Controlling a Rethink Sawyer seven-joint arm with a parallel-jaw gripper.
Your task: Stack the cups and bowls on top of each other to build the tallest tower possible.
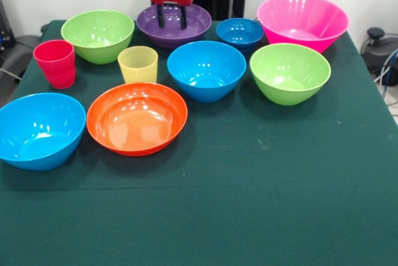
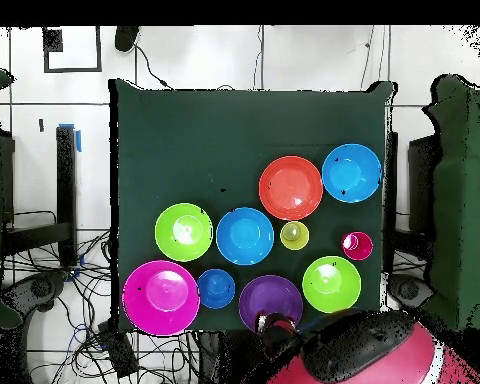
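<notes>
The hand hangs over the purple bowl, fingers parted fully, holding nothing. Nothing is stacked; all bowls sit separately on the desk. Recommended: straddle the rim with one finger inside, then close firmly.

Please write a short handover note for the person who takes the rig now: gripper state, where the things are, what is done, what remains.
Gripper: open, empty, fingers hanging inside the purple bowl.
All bowls and both cups stand separately on the table; nothing is stacked.
Front view: red cup and yellow cup at left; pink bowl and small dark blue bowl at the back.
Done: nothing. Left: the whole tower.
</notes>
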